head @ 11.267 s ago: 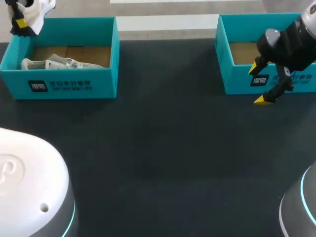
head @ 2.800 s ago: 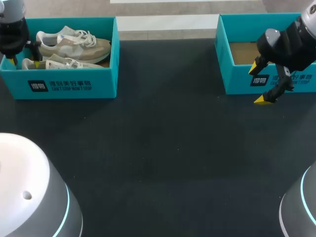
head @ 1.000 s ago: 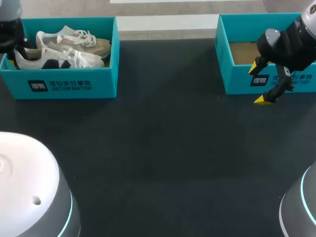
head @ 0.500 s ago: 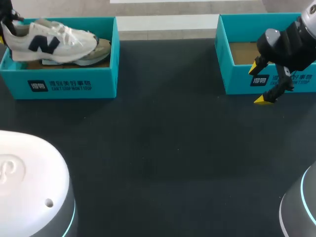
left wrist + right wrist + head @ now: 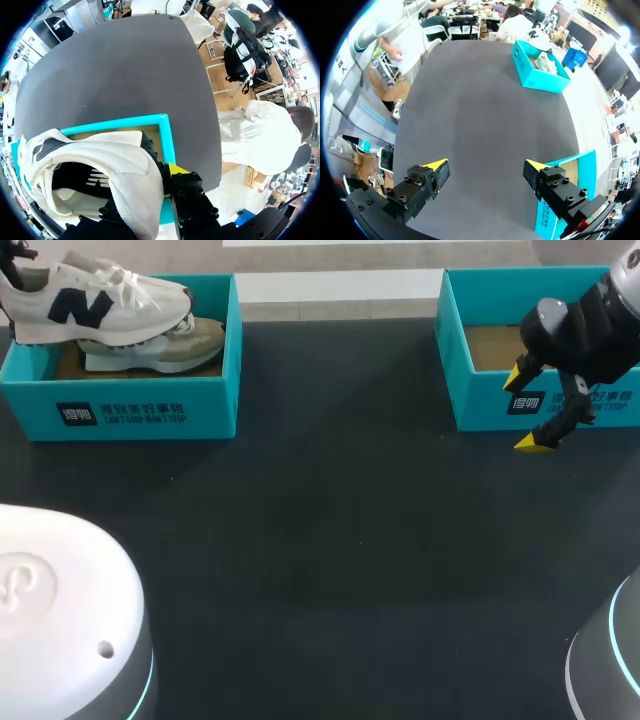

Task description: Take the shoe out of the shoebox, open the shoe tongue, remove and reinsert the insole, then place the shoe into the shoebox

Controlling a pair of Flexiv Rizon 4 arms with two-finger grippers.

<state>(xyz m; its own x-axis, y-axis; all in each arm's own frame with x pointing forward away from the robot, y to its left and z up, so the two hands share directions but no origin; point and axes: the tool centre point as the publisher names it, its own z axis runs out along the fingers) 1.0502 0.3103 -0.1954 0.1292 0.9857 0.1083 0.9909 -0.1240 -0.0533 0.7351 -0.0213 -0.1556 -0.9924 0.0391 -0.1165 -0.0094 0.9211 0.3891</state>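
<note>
The head and left wrist views show us our left gripper (image 5: 150, 187) clamped on the heel of the shoe (image 5: 95, 302), which hangs above the far-left-corner shoebox (image 5: 140, 412). Our right gripper (image 5: 524, 410) is spread wide and holds nothing, near the table's (image 5: 330, 540) far-right edge.

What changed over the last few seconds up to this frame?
The left gripper took hold of the white shoe by its heel, turned it upright and raised it over the other shoe, which stayed in the left box. The right gripper stayed open by the right box.
</note>
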